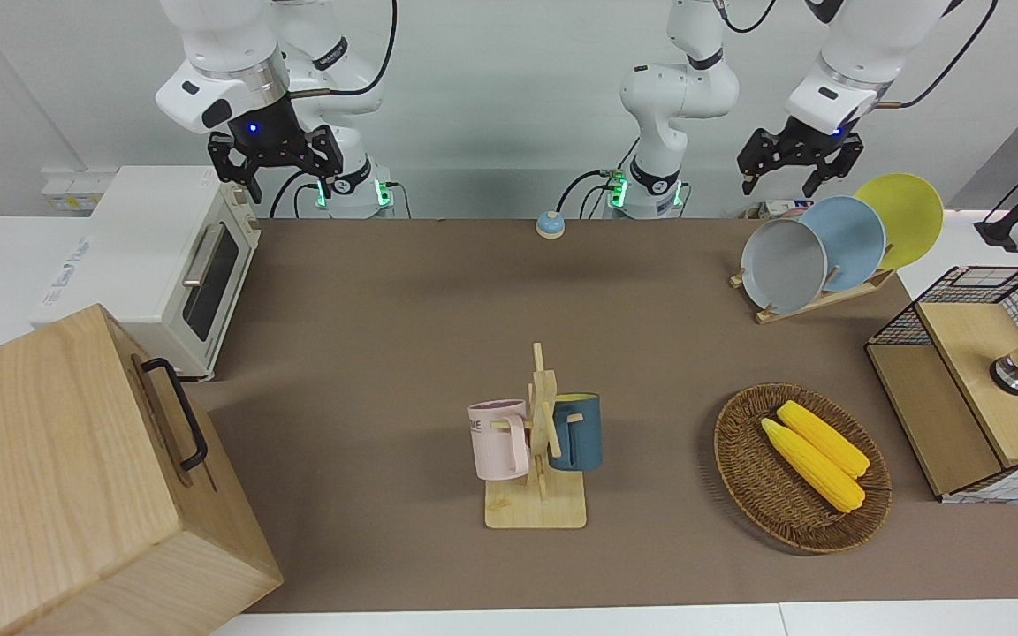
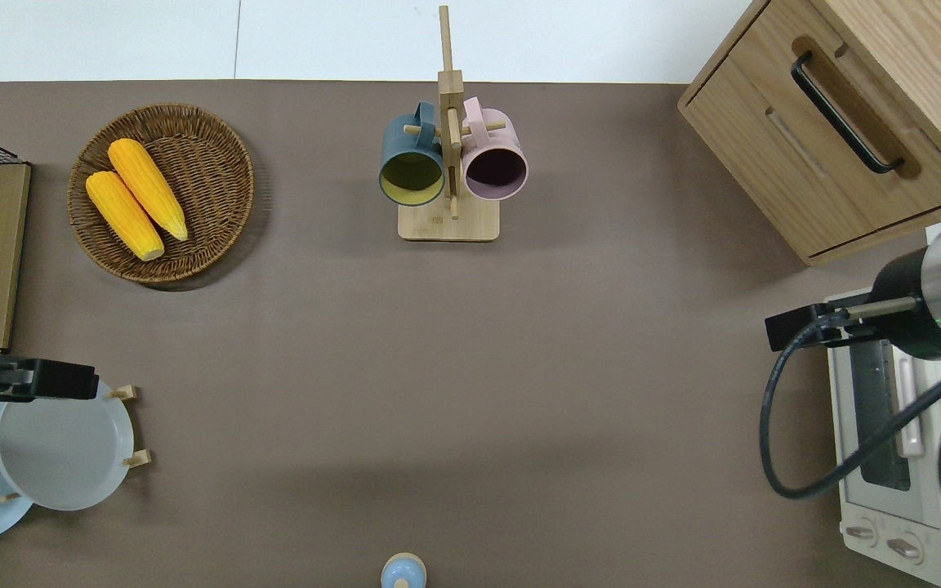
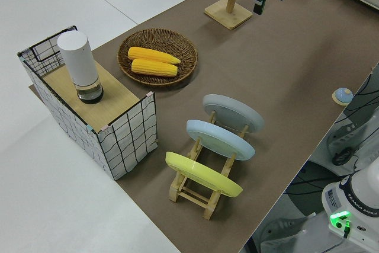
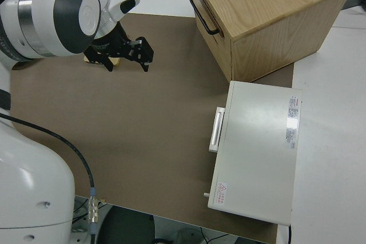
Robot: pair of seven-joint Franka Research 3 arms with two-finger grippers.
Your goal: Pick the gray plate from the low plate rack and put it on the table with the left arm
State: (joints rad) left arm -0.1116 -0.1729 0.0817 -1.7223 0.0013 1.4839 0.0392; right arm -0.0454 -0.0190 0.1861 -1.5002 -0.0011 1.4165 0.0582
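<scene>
The gray plate (image 1: 783, 265) leans in the end slot of the low plate rack (image 1: 814, 302), at the slot nearest the table's middle. It also shows in the overhead view (image 2: 62, 453) and the left side view (image 3: 233, 112). My left gripper (image 1: 796, 177) is open and empty, up in the air. In the overhead view it (image 2: 37, 384) is over the gray plate's rim that lies farther from the robots. My right gripper (image 1: 272, 168) is open and parked. The brown table (image 1: 438, 309) is bare around the rack.
A sky-blue plate (image 1: 849, 240) and a yellow plate (image 1: 905, 215) stand in the same rack. A wicker basket (image 1: 739, 459) holds two corn cobs. A mug stand (image 1: 535, 511), a wire-sided shelf (image 1: 960, 291), a toaster oven (image 1: 164, 256), a wooden cabinet (image 1: 58, 459) and a small bell (image 1: 550, 225) are also here.
</scene>
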